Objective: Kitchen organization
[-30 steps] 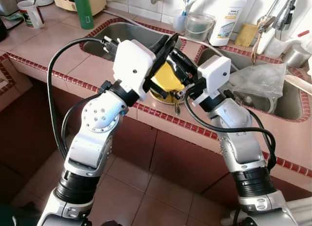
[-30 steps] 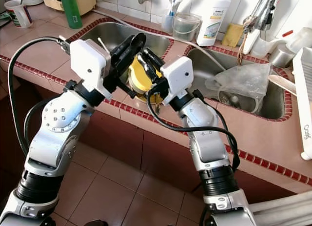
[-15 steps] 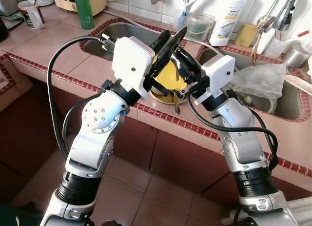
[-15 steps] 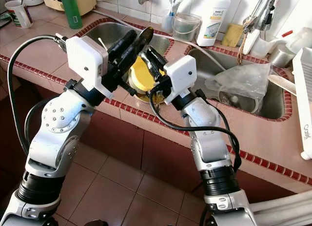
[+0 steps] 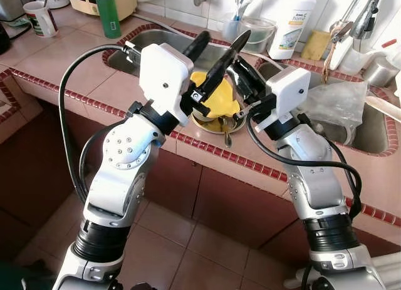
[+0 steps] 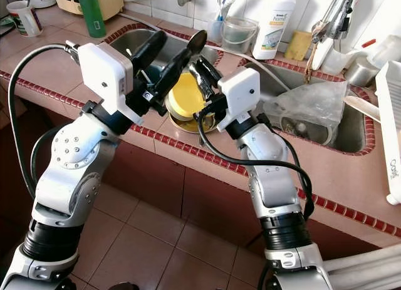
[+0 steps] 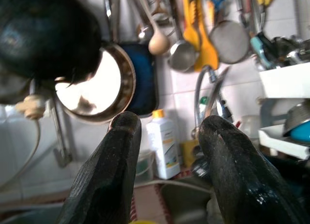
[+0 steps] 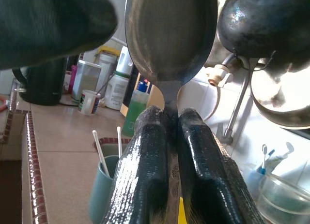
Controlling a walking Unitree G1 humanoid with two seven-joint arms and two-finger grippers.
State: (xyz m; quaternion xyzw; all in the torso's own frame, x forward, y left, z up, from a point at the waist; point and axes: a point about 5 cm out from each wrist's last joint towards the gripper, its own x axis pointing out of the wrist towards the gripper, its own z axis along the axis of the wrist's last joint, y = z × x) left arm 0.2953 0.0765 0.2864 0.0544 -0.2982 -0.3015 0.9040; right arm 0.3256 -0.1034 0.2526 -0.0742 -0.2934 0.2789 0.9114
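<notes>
Right gripper (image 8: 167,137) is pinching the spoon (image 8: 169,35) by its neck, both black fingers (image 8: 145,175) pressed tight on the metal, bowl of the spoon standing up above the fingertips. In the head views that right gripper (image 6: 203,74) sits raised over the middle of the desk (image 5: 75,58), just above the yellow bowl (image 5: 216,102). The left gripper (image 5: 216,49) is right alongside on the left, fingers (image 7: 109,171) spread apart with nothing between them, pointing up and away toward the far wall. Below both grippers, the yellow bowl rests on the tiled strip between the two sinks, tilted inside a metal dish (image 5: 210,123), with a second spoon (image 5: 226,134) lying at its near edge. Left sink (image 5: 153,42) just beyond the left arm; right sink (image 5: 376,136) holds a crumpled plastic bag (image 5: 335,102). Farther left on the desk, a green bottle (image 5: 107,13) and a mug (image 5: 39,17); at the far wall, a white detergent bottle (image 5: 294,24) beside a clear tub (image 5: 255,33).
</notes>
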